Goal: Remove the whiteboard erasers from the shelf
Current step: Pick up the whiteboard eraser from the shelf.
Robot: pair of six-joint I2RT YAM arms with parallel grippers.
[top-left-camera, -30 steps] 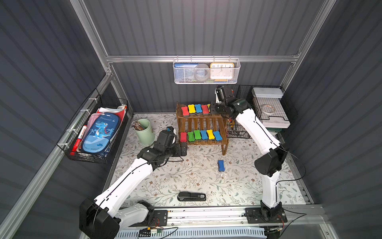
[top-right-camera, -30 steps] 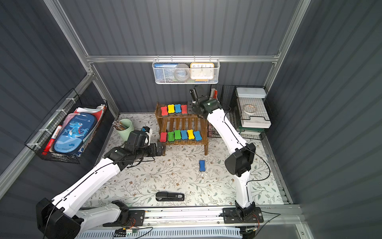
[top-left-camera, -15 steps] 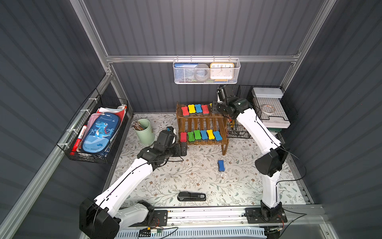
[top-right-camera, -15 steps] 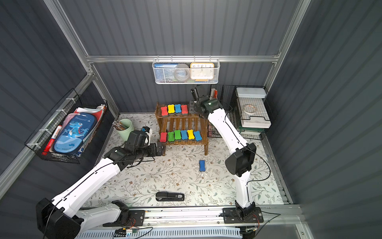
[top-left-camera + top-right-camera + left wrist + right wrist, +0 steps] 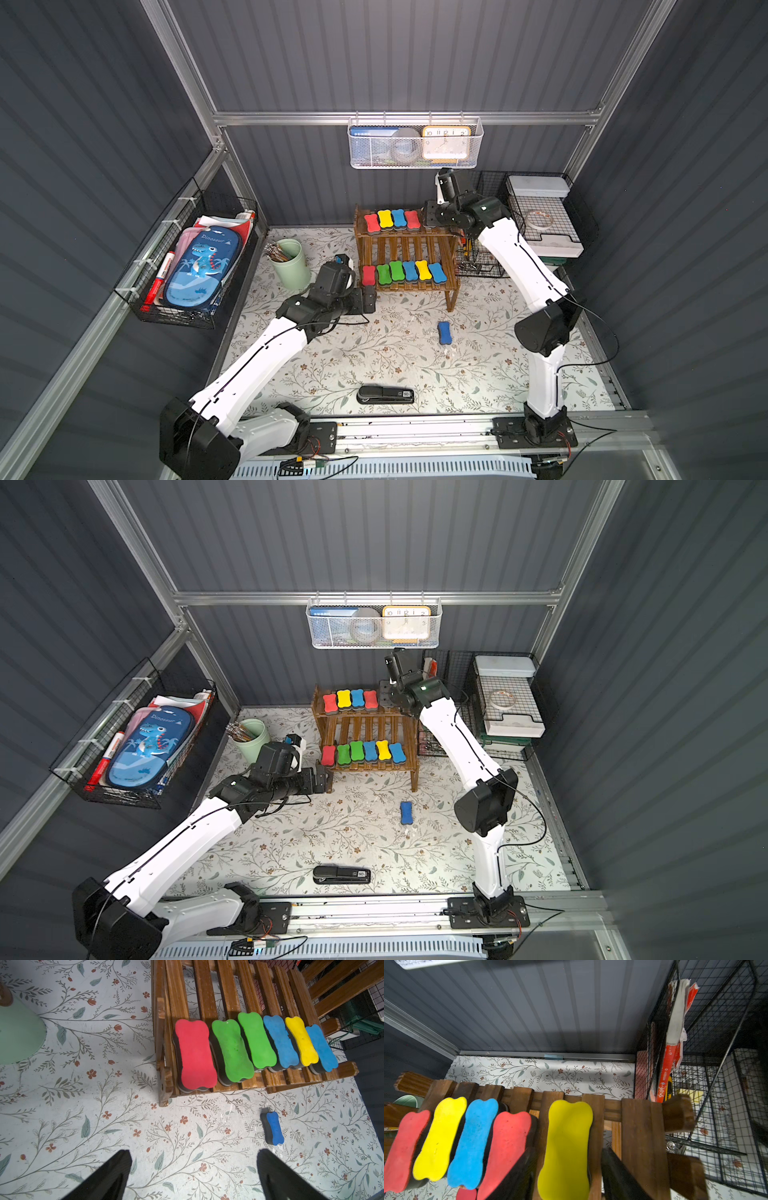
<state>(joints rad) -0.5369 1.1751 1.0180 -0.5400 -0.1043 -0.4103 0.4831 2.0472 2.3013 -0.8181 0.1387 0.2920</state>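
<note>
The right gripper (image 5: 429, 215) sits at the right end of the shelf's (image 5: 415, 249) top tier. Its jaws are parted around a yellow eraser (image 5: 566, 1138) lying flat on the slats, and a strip of wood shows between the eraser and one finger (image 5: 616, 1169). Four more erasers (image 5: 392, 219) lie side by side toward that tier's left end. A row of six (image 5: 401, 272) lines the lower tier's front edge. The left gripper (image 5: 193, 1151) hangs wide open and empty over the mat (image 5: 374, 357), just off the lower tier's left end by the red eraser (image 5: 195, 1057). A blue eraser (image 5: 444, 332) lies near the mat's middle.
</note>
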